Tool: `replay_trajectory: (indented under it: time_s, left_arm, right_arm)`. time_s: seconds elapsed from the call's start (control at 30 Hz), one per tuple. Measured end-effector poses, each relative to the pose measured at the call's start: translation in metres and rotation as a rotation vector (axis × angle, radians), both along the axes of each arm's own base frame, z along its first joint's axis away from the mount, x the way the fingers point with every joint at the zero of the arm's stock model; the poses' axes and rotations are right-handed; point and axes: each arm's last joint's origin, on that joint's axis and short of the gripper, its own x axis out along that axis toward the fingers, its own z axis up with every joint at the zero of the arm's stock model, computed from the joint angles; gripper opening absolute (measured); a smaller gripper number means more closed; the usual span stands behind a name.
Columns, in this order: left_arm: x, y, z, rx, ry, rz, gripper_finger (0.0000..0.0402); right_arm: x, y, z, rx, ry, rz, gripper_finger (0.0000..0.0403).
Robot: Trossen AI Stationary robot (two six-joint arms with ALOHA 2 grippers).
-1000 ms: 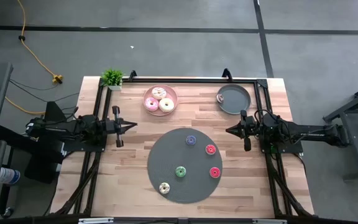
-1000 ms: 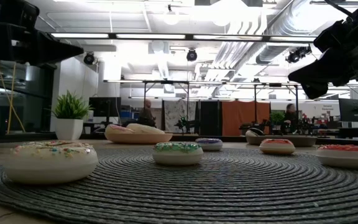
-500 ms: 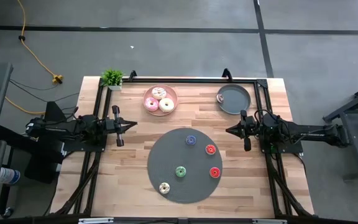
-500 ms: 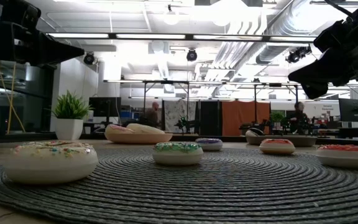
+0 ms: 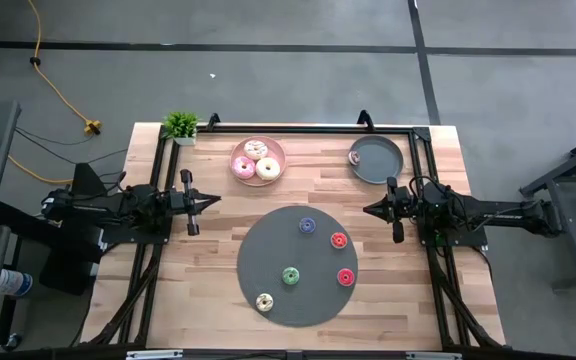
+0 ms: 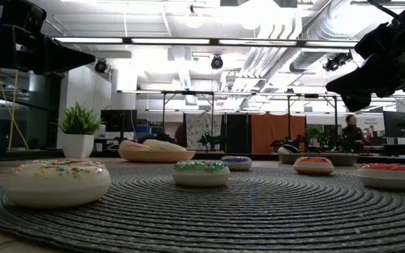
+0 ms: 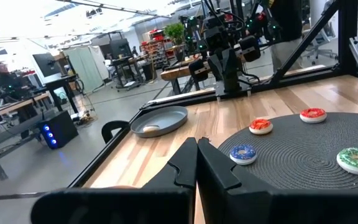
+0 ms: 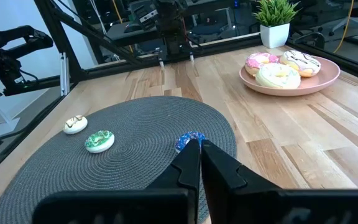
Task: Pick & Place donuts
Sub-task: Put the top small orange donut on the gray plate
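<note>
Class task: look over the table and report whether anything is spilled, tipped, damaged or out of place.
Nothing stands out. Five small donuts lie flat on the dark mat, three larger ones sit on the pink plate, and one lies on the grey plate.

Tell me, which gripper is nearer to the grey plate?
The right gripper. It hangs shut just in front of the grey plate, on that same side of the table. The left gripper, also shut, is across the table, near the pink plate.

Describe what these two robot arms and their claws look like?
Both arms are dark, near-black jointed limbs on black frames. The left gripper and right gripper each end in two slim, tapered black fingers, forming a pointed wedge. Black cabling runs along each arm.
</note>
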Motion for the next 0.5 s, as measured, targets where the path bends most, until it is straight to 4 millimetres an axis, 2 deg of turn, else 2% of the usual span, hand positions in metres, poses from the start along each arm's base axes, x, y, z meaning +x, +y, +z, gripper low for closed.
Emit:
replay_trajectory:
  time_s: [0.27, 0.5]
  left_arm:
    - [0.0, 0.0, 0.0, 0.0, 0.0, 0.0, 0.0]
    - [0.0, 0.0, -0.0001, 0.0, 0.001, 0.0, 0.0]
  right_arm:
    - [0.0, 0.0, -0.0001, 0.006, 0.0, -0.001, 0.0008]
    - [0.0, 0.0, 0.0001, 0.237, -0.004, -0.039, 0.0005]
